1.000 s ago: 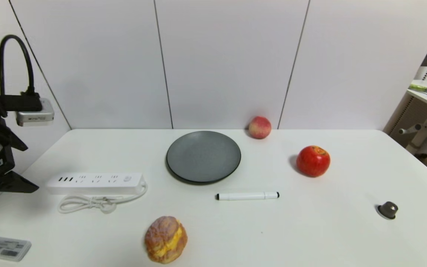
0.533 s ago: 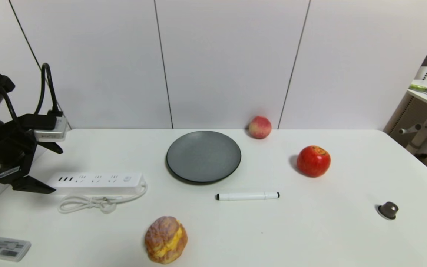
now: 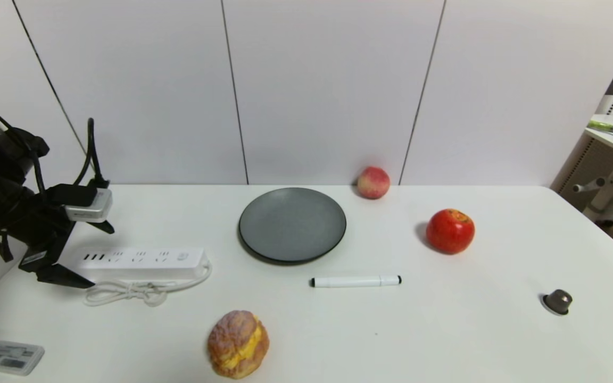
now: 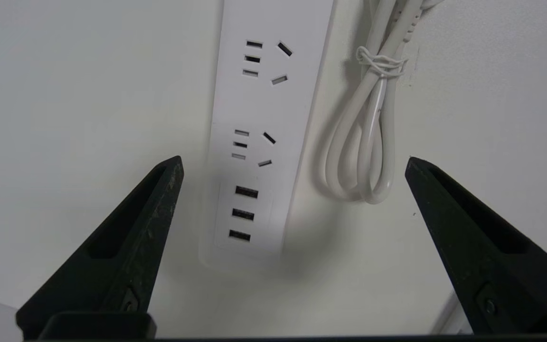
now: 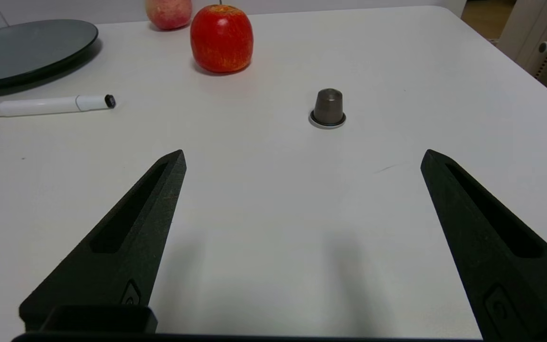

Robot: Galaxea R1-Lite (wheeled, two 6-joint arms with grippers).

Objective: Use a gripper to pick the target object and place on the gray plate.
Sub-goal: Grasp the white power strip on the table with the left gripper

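Note:
The white power strip (image 3: 136,261) lies flat at the table's left, its coiled white cord (image 3: 125,292) just in front of it. My left gripper (image 3: 91,255) is open and empty above the strip's left end. In the left wrist view the strip (image 4: 259,142) and the cord (image 4: 368,142) lie between and beyond the spread fingers of the gripper (image 4: 294,161). The gray plate (image 3: 292,224) is empty, right of the strip near the back. My right gripper (image 5: 303,156) is open over bare table; it is out of the head view.
A white marker pen (image 3: 355,281) lies in front of the plate. A bun (image 3: 238,343) sits near the front edge. A red apple (image 3: 449,231), a peach (image 3: 373,182) and a small gray cone (image 3: 557,301) are to the right. A clear case (image 3: 3,355) lies front left.
My left gripper has come down and to the right, from beside the table's left edge to over the power strip's left end. Nothing on the table moved.

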